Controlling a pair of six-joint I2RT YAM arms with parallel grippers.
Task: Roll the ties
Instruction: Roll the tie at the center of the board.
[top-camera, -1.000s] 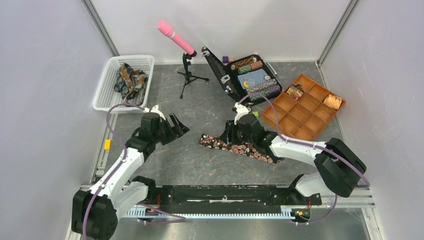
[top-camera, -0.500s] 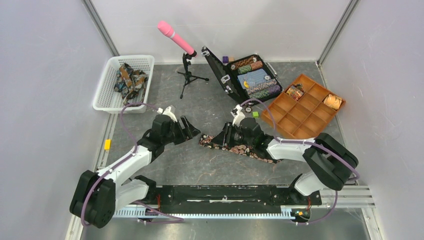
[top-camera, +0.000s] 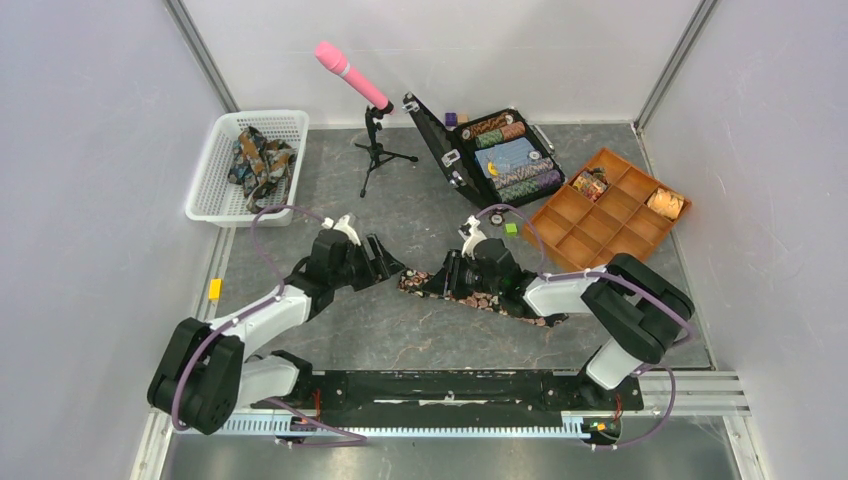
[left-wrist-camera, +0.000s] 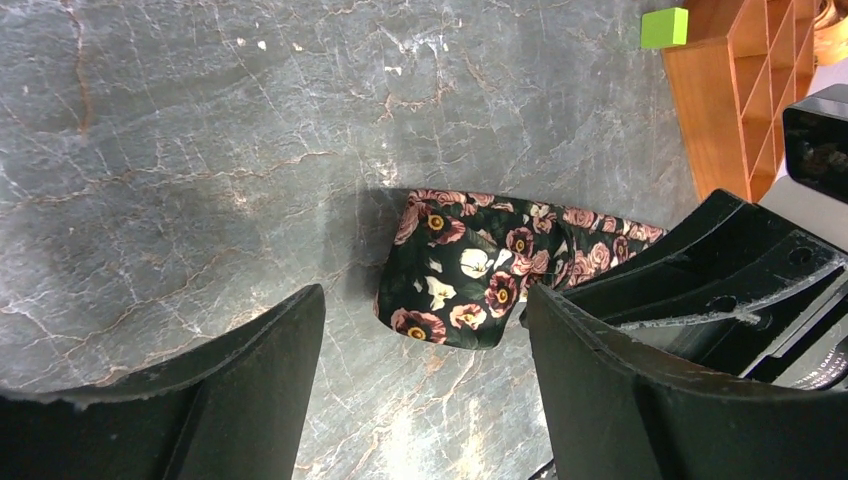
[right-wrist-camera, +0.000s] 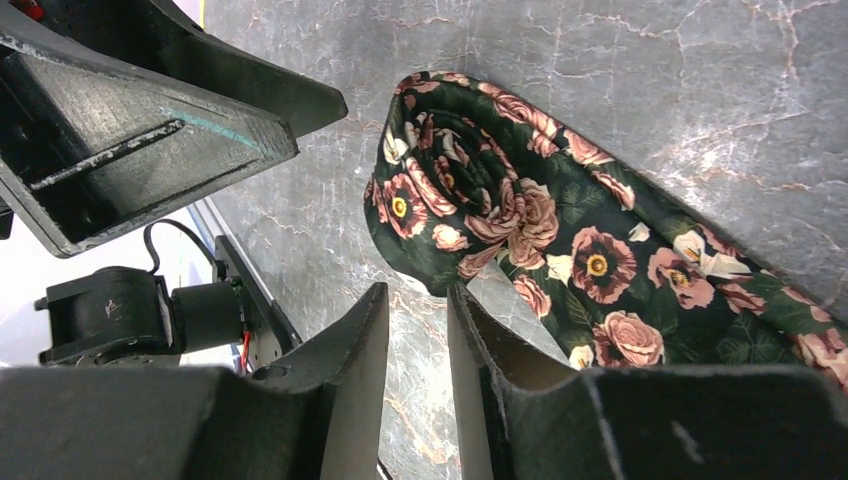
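Floral tie (left-wrist-camera: 460, 280), left hand (left-wrist-camera: 422, 305) wide open, right hand (right-wrist-camera: 417, 300) barely open

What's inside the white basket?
A crumpled heap of dark patterned ties lies in the white basket. What is beneath the heap is hidden, so their number is unclear.
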